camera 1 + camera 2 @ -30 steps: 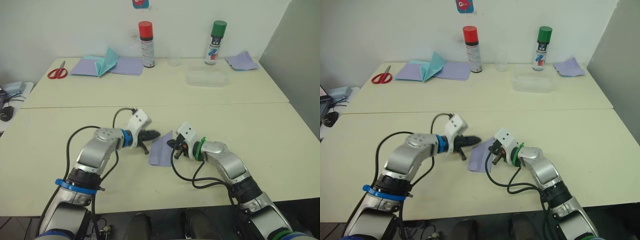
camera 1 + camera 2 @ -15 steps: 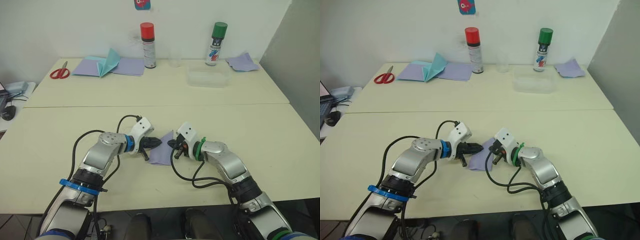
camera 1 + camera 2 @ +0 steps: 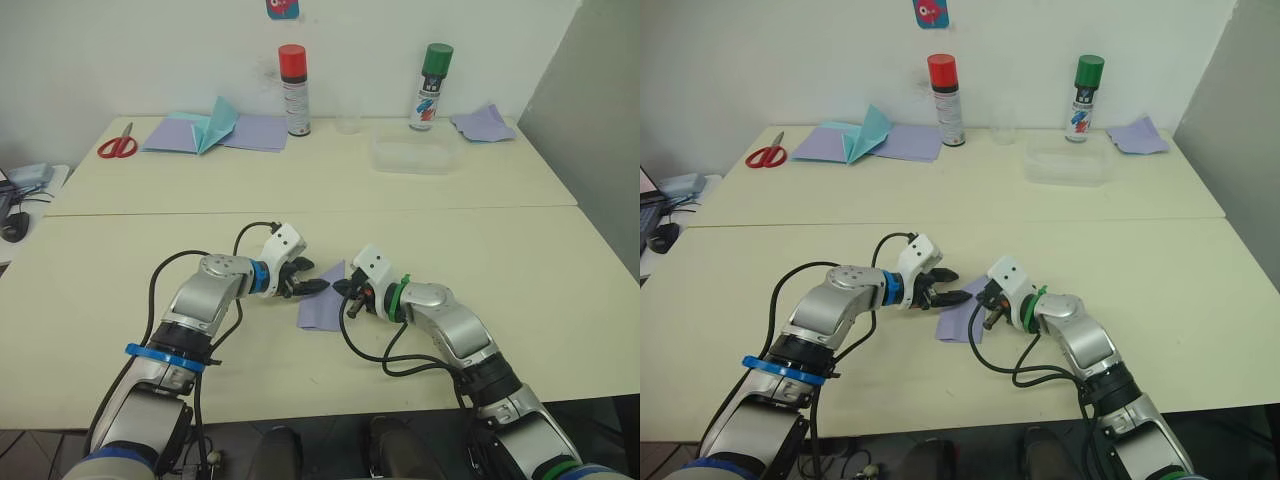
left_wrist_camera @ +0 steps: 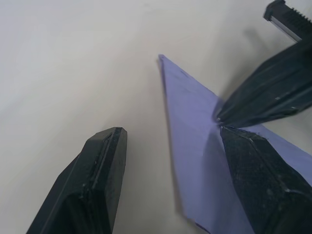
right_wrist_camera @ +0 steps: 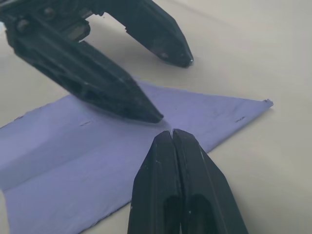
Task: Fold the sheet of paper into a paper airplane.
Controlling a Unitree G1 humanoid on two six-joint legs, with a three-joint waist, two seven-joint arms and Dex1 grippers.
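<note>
Left gripper (image 4: 168,161) has swung in and spread its fingers, one now pressing the sheet of paper (image 3: 322,305) mid-table by the right gripper's (image 5: 173,141) closed tips; fold likely starting

The sheet of paper (image 3: 322,305) near the middle of the picture is thin, pale purple paper. It looks flat, matt and smooth, with soft fold lines. The table (image 3: 560,260) is a cream top, smooth and dull, with no shine. The left gripper (image 3: 308,279) and the right gripper (image 3: 342,288) have black plastic fingers (image 5: 122,92) that look hard and a little shiny. At the top of the picture, two spray cans (image 3: 293,90) look like shiny metal with glossy plastic caps. The box (image 3: 413,155) at the upper right is clear plastic. The scissors (image 3: 117,143) at the upper left have red plastic handles.
</note>
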